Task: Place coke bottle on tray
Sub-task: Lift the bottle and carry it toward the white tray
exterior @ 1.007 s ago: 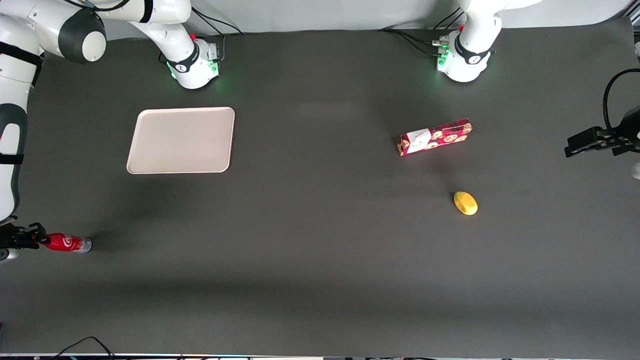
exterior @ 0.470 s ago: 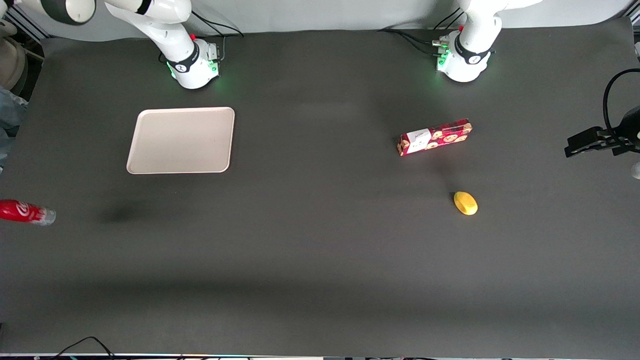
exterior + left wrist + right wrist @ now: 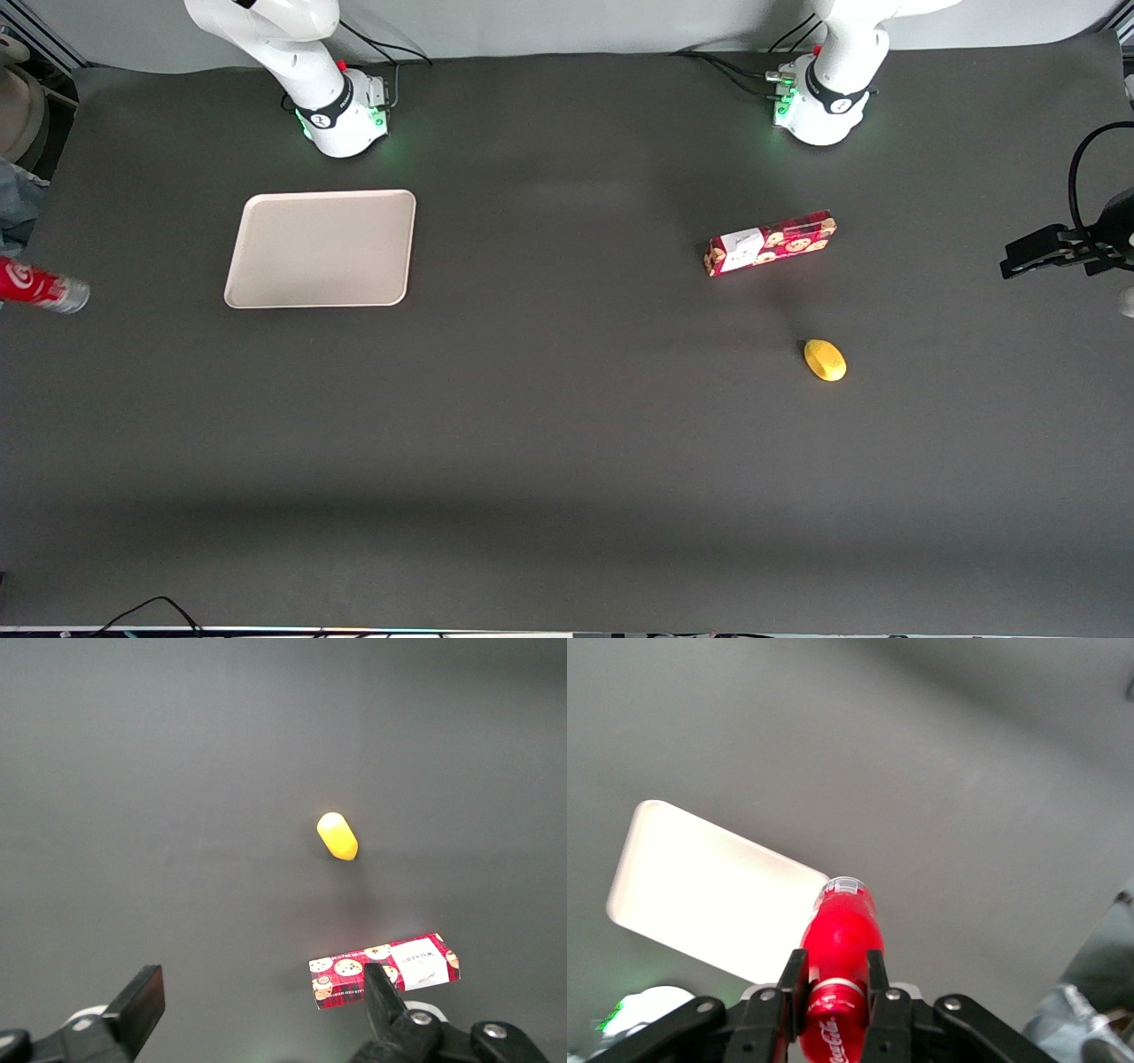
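My right gripper (image 3: 833, 979) is shut on the coke bottle (image 3: 840, 943), a small red bottle with white script and a silver base; both black fingers (image 3: 792, 983) press its sides. In the front view only the bottle (image 3: 40, 288) shows, raised above the table at the working arm's edge of the picture, silver base pointing toward the tray; the gripper itself is out of that picture. The beige-pink tray (image 3: 321, 249) lies flat on the dark table near the working arm's base, and holds nothing. It also shows in the right wrist view (image 3: 700, 886), left of the bottle's base.
A red cookie box (image 3: 770, 243) and a yellow lemon-like object (image 3: 825, 360) lie toward the parked arm's end of the table. Both also show in the left wrist view, the box (image 3: 384, 971) and the yellow object (image 3: 337, 835). The working arm's base (image 3: 341, 115) stands just past the tray.
The bottle has been lifted off the table in my gripper and carried farther from the front camera, up level with the tray. The arm has swung out of the front view.
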### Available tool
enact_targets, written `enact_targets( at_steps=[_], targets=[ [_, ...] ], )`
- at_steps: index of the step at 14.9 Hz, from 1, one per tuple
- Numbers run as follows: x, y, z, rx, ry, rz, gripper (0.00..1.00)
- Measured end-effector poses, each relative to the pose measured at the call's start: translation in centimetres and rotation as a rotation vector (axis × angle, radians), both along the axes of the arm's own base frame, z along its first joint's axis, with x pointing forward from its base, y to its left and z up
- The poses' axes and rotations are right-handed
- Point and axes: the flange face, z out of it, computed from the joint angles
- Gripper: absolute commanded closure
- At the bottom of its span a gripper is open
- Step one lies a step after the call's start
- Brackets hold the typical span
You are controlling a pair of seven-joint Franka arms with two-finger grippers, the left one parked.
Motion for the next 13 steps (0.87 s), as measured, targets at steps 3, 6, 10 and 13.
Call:
enact_targets(
  at_steps=[3,6,10,13],
  targets=[
    [-3.1,3.9,-0.9,-0.006,0.017,-0.068,1.00],
    [-7.2,5.8,-4.4,-0.008,0.005,-0.120,1.00],
    [-11.9,7.6,-10.4,-0.005,-0.032,-0.160,1.00],
    [-13.6,8.5,-14.9,-0.005,-0.054,-0.172,1.00]
  ],
)
